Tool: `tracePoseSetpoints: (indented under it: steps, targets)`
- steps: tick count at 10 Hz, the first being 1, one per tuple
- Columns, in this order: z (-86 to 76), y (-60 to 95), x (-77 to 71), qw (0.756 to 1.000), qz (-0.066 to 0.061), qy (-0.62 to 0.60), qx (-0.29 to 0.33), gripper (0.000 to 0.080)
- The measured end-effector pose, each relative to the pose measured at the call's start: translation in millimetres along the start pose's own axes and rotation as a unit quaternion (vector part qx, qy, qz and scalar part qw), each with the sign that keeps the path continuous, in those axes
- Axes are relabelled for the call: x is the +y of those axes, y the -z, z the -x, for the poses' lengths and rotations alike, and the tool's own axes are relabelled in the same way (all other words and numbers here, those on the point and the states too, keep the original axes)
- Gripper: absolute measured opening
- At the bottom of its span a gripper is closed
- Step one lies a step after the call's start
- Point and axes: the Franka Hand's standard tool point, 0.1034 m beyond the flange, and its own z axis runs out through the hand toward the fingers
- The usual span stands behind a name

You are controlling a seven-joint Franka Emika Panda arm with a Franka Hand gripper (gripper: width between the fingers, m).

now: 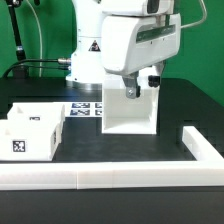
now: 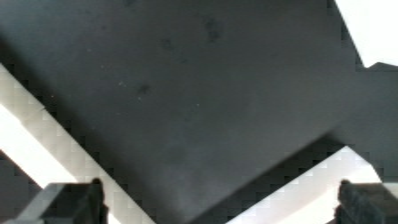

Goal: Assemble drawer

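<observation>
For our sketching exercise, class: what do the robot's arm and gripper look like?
The arm is glossy white with rounded shells and a grey band near the wrist. A black triangle sticker marks its base; a black cable lies beside it. The gripper has dark, blocky jaws.

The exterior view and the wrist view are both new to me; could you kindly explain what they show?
The white machine in the exterior view is a robot arm; that camera stands off the arm. Its gripper hangs in front of the tall white casing of the drawer. At that view's left stand white trays, one showing a square tag. Between them and the casing lies the marker board. A low white rail edges the black table. The wrist view comes from a camera on the arm's wrist: it looks past the two fingers, which stand wide apart with nothing between them.
</observation>
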Motion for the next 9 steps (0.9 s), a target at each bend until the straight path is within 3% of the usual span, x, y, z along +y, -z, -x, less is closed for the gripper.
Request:
tracePoseSetpoints:
  steps: [6,7,8,9]
  targets:
    - [0.0,0.5,-0.3,1.0,0.0,-0.002,0.0,0.0649]
    - [1.4,5.0,-4.6,0.999,0.004,-0.032,0.003,0.0649]
    - [8.8,9.0,-17.2,0.996,0.016,-0.082,0.015,0.0649]
    - [18.1,9.4,-33.4,0.993,0.018,-0.116,0.016,0.0649]
